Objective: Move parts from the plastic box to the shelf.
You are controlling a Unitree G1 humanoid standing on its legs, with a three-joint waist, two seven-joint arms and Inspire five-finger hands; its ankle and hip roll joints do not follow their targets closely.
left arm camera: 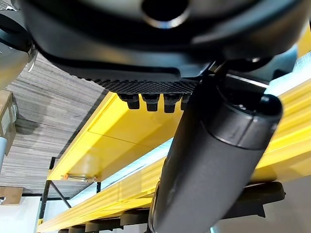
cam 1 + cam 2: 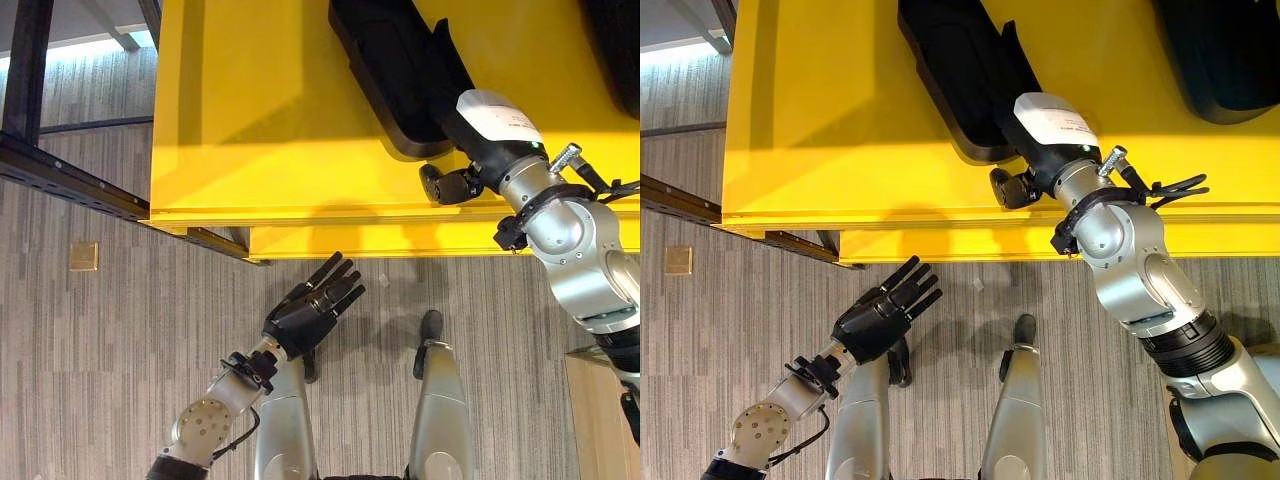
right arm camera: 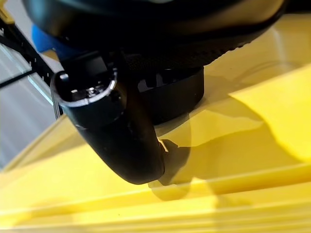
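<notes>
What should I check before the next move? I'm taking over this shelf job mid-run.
1. Black part lies on the yellow shelf: ok.
2. Right hand at the part's near end, on the shelf: ok.
3. Right hand's fingers released from the part: cannot tell, they are hidden.
4. Left hand open, holding nothing, hanging over the floor below the shelf edge: ok.
5. Second dark part further to the right on the shelf, apart from the right arm: ok.
</notes>
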